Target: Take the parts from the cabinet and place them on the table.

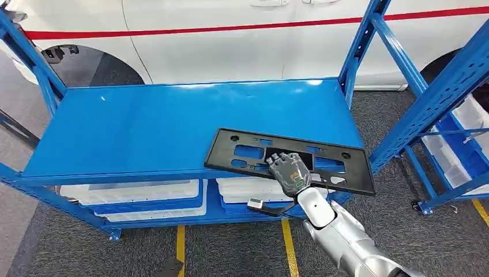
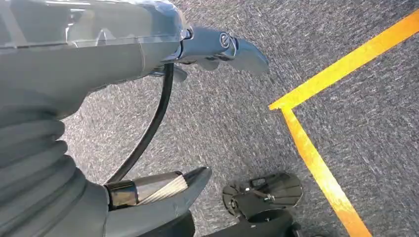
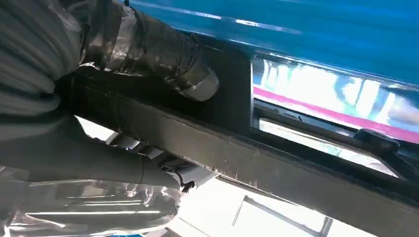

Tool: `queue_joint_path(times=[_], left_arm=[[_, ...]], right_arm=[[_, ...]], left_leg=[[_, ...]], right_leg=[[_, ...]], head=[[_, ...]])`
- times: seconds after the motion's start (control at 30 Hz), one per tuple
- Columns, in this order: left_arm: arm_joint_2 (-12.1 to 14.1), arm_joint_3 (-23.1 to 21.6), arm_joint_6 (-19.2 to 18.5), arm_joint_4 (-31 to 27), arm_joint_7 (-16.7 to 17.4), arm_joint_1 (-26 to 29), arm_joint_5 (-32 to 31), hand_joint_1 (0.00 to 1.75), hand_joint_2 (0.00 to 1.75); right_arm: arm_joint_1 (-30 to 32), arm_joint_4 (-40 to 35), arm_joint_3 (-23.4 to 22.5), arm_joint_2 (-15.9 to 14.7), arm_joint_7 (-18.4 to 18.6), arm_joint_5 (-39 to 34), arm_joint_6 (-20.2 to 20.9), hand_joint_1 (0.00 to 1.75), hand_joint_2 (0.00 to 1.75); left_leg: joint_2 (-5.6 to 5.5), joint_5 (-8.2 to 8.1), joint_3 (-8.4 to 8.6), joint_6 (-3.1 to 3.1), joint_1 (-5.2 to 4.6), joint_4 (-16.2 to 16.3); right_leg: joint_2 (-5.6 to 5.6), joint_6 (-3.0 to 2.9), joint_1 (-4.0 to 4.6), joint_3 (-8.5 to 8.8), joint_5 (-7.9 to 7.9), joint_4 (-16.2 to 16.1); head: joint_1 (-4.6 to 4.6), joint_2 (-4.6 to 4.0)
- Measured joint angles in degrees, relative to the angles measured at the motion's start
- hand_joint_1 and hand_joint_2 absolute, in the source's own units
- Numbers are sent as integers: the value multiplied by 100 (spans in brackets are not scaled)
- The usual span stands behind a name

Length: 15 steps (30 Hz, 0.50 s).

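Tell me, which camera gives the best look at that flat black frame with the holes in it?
The head view: it shows the whole black frame held over the front edge of the blue shelf by the right hand. The right wrist view gives a close slice of its bar. The left wrist view looks at floor.

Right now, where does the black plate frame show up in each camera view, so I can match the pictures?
Head view: the black plate frame is held over the front edge of the blue shelf, near its front right corner, by the right hand.
Left wrist view: not in it; that camera looks down at the grey floor with yellow lines.
Right wrist view: the frame crosses the picture as a dark bar, gripped by the right hand.
Shared landmark: the blue shelf top.
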Motion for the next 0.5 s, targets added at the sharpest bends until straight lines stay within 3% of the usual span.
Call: queue_joint_path(times=[0.5], left_arm=[[-7, 11, -197, 0, -96, -8, 66, 0, 175]], right_arm=[[139, -240, -37, -70, 249, 197, 0, 175, 175]], left_leg=[[0, -1, -2, -1, 0, 0]], right_leg=[[-1, 0, 0, -1, 0, 0]], head=[[0, 0]])
